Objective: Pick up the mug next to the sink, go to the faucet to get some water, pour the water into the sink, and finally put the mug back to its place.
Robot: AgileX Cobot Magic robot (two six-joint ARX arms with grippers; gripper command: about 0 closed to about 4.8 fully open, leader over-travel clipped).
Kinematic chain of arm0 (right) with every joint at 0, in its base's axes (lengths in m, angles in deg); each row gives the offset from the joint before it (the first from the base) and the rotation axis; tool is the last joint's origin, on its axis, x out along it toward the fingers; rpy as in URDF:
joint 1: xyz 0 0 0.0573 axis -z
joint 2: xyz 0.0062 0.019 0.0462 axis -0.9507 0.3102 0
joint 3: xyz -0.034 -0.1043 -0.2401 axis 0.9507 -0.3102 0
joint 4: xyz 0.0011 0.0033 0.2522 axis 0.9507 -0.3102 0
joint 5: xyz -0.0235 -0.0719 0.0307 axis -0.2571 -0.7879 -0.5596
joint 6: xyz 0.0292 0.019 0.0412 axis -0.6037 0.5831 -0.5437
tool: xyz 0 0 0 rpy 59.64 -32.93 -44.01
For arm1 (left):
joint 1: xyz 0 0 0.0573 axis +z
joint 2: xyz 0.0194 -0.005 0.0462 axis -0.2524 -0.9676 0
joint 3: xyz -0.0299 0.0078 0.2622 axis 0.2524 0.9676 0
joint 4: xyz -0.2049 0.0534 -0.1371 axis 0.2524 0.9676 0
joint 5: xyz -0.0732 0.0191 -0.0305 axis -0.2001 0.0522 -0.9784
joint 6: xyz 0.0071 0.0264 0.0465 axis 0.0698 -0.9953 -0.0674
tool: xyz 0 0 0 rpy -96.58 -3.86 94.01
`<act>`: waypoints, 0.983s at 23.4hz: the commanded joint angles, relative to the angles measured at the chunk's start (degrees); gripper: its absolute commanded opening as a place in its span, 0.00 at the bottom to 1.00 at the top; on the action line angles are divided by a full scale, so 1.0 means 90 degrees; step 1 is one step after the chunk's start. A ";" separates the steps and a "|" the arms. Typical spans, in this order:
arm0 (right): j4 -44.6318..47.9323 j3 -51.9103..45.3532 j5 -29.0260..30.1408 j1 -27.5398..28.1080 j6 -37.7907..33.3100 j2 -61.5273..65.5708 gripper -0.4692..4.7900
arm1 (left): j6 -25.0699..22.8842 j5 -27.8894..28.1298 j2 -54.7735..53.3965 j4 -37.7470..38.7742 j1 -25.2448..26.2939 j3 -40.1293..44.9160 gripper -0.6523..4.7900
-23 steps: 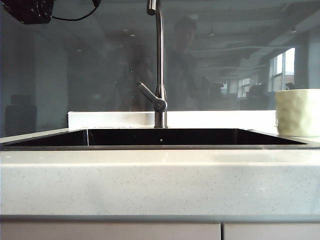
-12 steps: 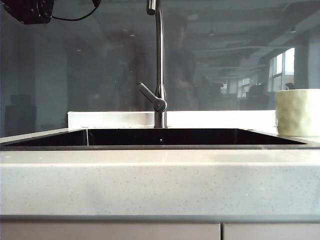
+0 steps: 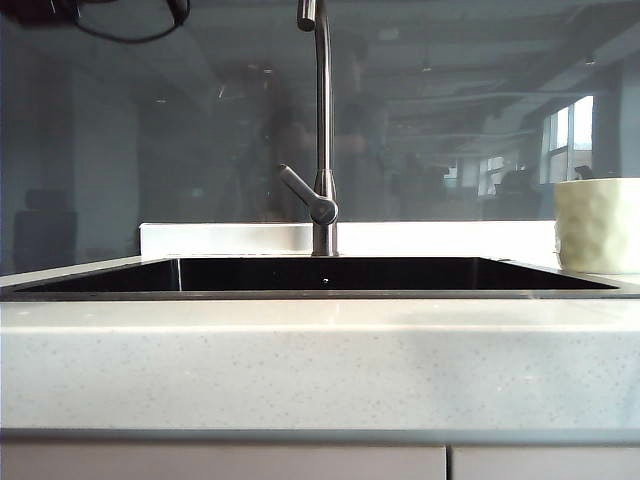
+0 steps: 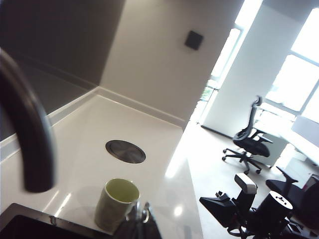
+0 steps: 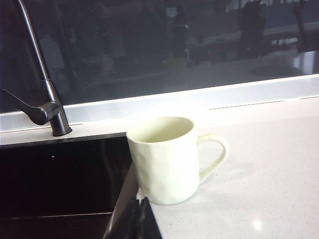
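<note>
Left gripper: jaws pressed together, holding nothing, up above the worktop and well clear of it. The mug stands upright just ahead of and below them, its mouth facing up. The faucet spout curves beside them.

Right gripper: jaws also closed, empty, low at the sink corner. The mug is just ahead of them on the worktop, at the sink edge, handle pointing away from the basin.

faucet: spout top cut off | mug: right side cut off
</note>
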 commanded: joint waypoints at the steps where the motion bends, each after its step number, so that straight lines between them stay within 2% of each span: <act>1: 0.0107 -0.0022 -0.0002 -0.0005 0.0002 -0.0015 0.09 | -0.6023 0.1904 0.1824 0.5819 -0.0051 0.0925 0.11; 2: 0.0109 -0.0022 -0.0002 -0.0005 0.0000 -0.0015 0.09 | -0.7227 0.3259 0.2344 0.7519 -0.0063 0.1054 0.11; 3: 0.0109 -0.0022 -0.0002 -0.0002 0.0000 -0.0015 0.09 | -0.7783 0.4362 0.2722 0.8408 -0.0141 0.1149 0.11; 4: 0.0109 -0.0022 0.0000 -0.0005 0.0002 -0.0015 0.09 | -0.8340 0.5489 0.3315 0.8930 -0.0272 0.1452 0.11; 6: 0.0107 -0.0022 -0.0002 -0.0005 0.0002 -0.0012 0.09 | -0.8886 0.5654 0.4369 0.8743 -0.0301 0.2322 0.11; 8: 0.0109 -0.0022 0.0000 -0.0005 0.0000 -0.0015 0.09 | -0.8876 0.5753 0.5319 0.8374 -0.0192 0.3228 0.11; 11: 0.0109 -0.0022 0.0002 0.0000 0.0000 -0.0015 0.09 | -0.8451 0.5792 0.7434 0.7186 0.0206 0.5591 0.11; 12: 0.0109 -0.0022 0.0002 -0.0007 0.0002 -0.0012 0.09 | -0.8376 0.5894 0.7822 0.6953 0.0257 0.6076 0.11; 13: 0.0104 -0.0022 0.0000 -0.0007 0.0002 -0.0015 0.09 | -0.8281 0.6300 0.8415 0.6611 0.0369 0.6897 0.11; 14: 0.0107 -0.0022 0.0000 -0.0002 0.0000 -0.0015 0.09 | -0.8247 0.6453 0.8672 0.6499 0.0413 0.7254 0.11; 15: 0.0107 -0.0022 0.0002 -0.0007 0.0002 -0.0015 0.09 | -0.8128 0.6611 0.9335 0.6222 0.0525 0.8157 0.11; 16: 0.0107 -0.0022 0.0000 -0.0007 0.0002 -0.0012 0.09 | -0.8070 0.6608 0.9624 0.6105 0.0583 0.8514 0.11; 17: 0.0104 -0.0022 0.0000 0.0000 0.0002 -0.0015 0.09 | -0.7883 0.6688 1.0190 0.5795 0.0714 0.9301 0.11; 19: 0.0107 -0.0022 0.0002 -0.0007 0.0000 -0.0012 0.09 | -0.7621 0.6963 1.1035 0.5370 0.0840 1.0321 0.11; 23: 0.0107 -0.0022 0.0000 -0.0005 0.0000 -0.0015 0.09 | -0.7465 0.7140 1.2155 0.4979 0.0971 1.1497 0.11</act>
